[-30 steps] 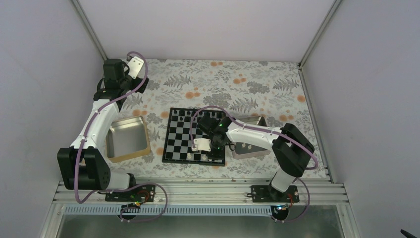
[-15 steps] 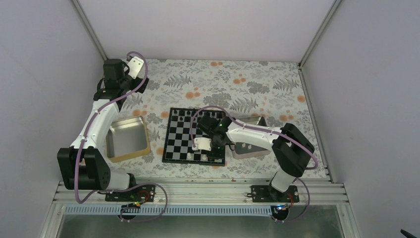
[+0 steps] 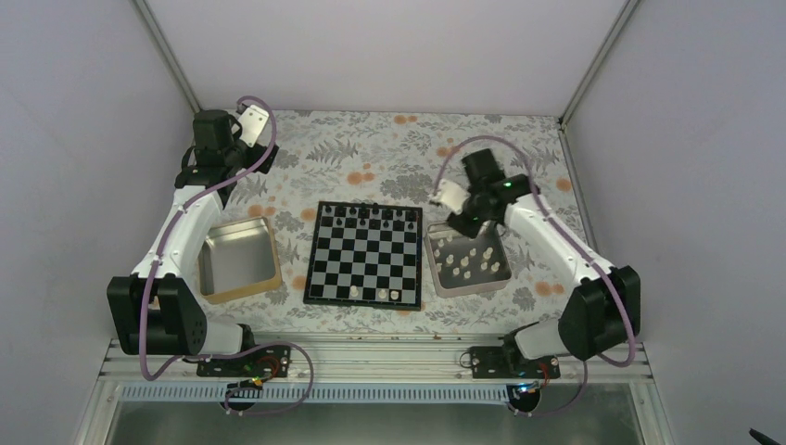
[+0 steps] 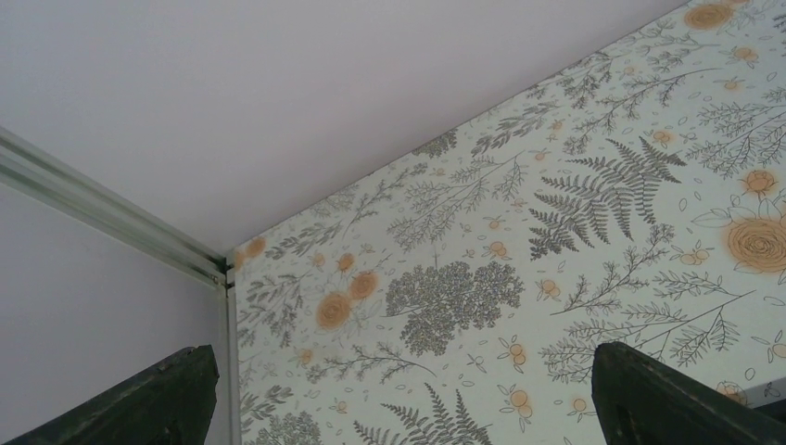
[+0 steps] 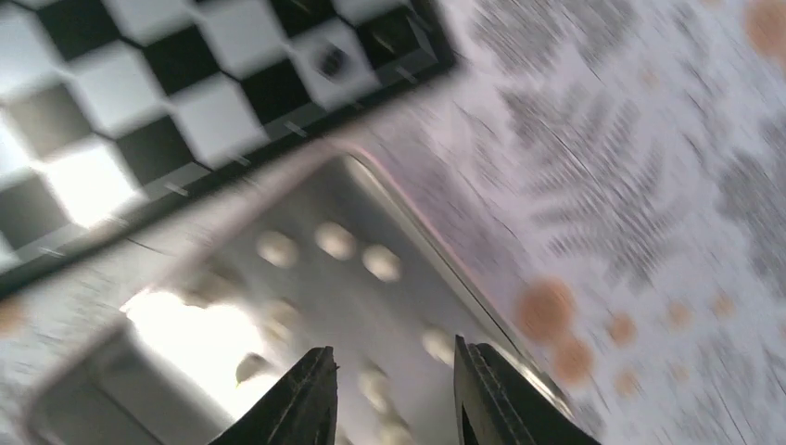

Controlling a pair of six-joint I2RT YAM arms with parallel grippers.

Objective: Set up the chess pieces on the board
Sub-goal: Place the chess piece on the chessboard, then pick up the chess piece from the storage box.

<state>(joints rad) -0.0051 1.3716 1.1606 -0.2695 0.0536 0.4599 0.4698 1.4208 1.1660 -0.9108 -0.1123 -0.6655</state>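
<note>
- Left arm (image 3: 176, 227), white links with black joints and a purple cable along it: elbow folded low beside its base, forearm running far and slightly right, wrist raised.
- Left gripper (image 4: 400, 357): dark fingers (image 4: 139, 408) spread wide, nothing between them.
- Right arm (image 3: 556, 243), same white-and-black build: stretched forward from its base and angled inward, wrist tipped downward.
- Right gripper (image 5: 393, 350): black fingers (image 5: 306, 403) parted by a narrow gap with nothing in it. The wrist view is motion-blurred.
</note>
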